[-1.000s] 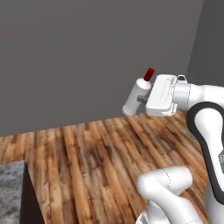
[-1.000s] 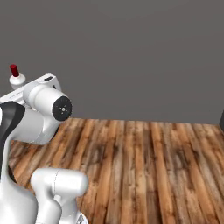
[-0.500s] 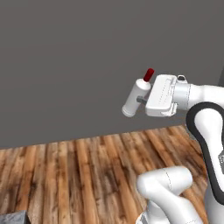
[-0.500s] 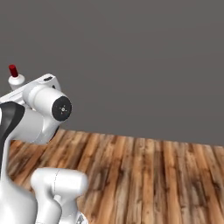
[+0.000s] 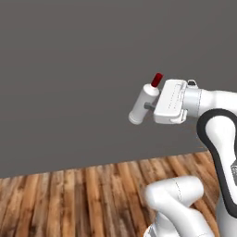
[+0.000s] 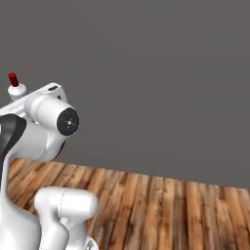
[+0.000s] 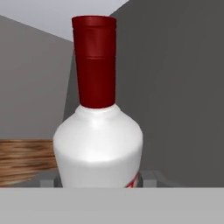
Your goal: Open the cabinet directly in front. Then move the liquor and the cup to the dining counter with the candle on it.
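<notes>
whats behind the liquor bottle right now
Behind the liquor, held in the hand, stand plain grey walls, with a strip of wooden floor low to one side. The bottle's body covers whatever lies straight behind it.

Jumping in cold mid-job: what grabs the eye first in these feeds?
The liquor, white with a red cap, is held up in the gripper, tilted in the left base view and looming close in the hand view. Behind it stands a plain grey wall over a wooden floor.

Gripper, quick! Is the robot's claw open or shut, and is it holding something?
Gripper: shut on the bottle, a white one with a red cap, held up in the air.
</notes>
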